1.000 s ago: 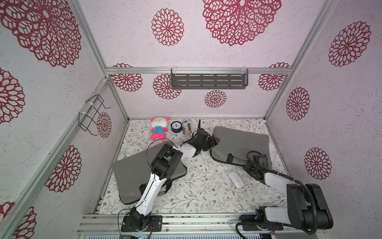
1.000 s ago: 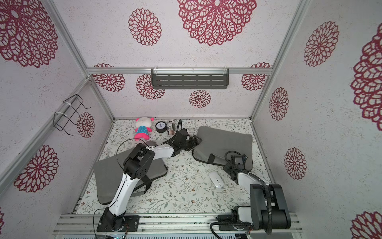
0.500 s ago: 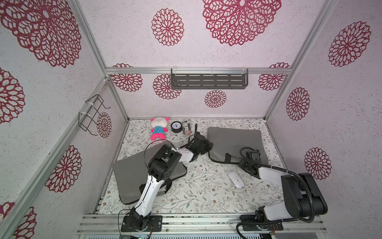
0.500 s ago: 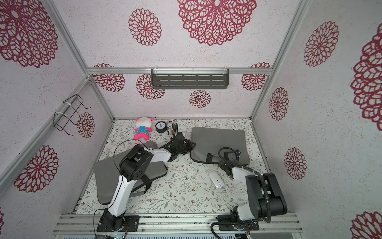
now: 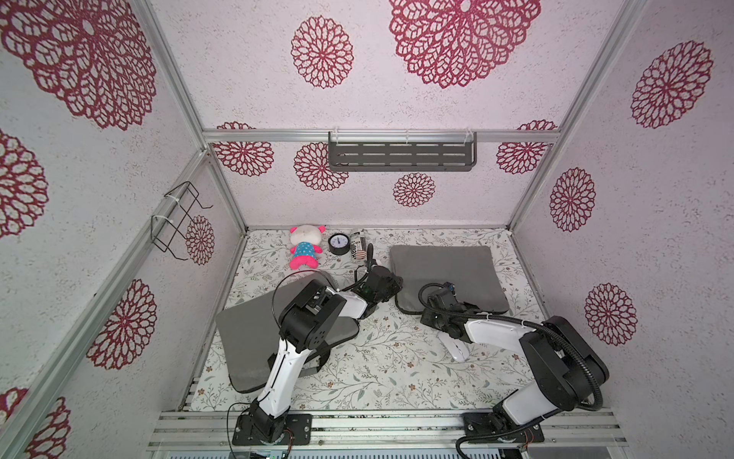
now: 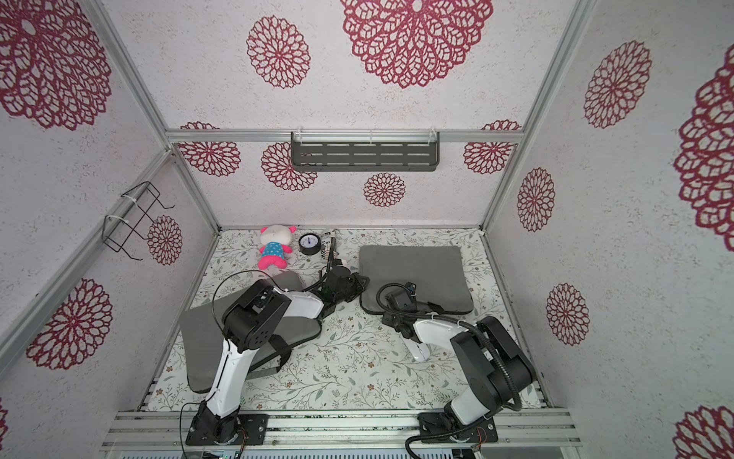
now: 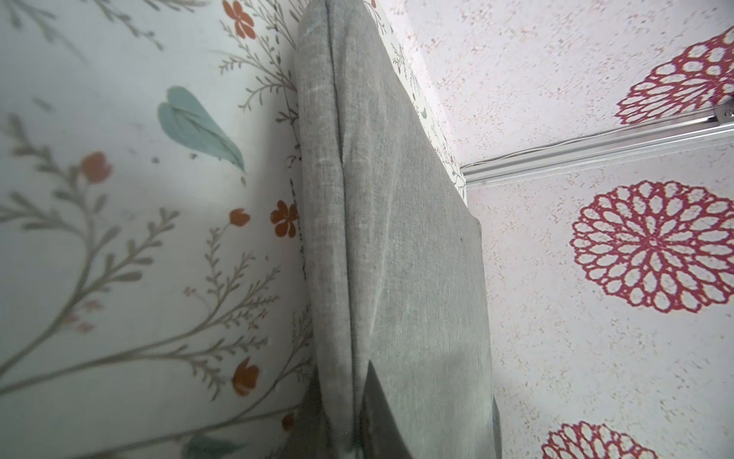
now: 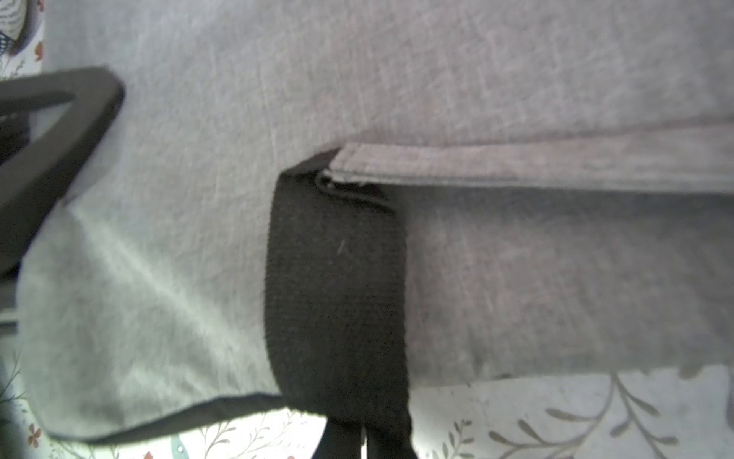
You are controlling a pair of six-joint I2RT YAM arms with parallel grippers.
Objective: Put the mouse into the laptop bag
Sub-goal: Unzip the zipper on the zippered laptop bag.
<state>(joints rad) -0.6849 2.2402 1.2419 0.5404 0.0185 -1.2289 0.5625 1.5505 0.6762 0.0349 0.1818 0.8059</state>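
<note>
On the bench (image 5: 381,369), just beside the right arm, the white mouse (image 5: 456,350) lies outside the laptop bag (image 5: 449,270), untouched. Both pincers attend to the bag: the left pincer (image 7: 347,413) is pinched on its corner edge, and the right pincer (image 8: 363,437) is closed tight, apparently on the black strap (image 8: 337,278). Readying the bag seems under way; lifting and inserting the mouse remain.
</note>
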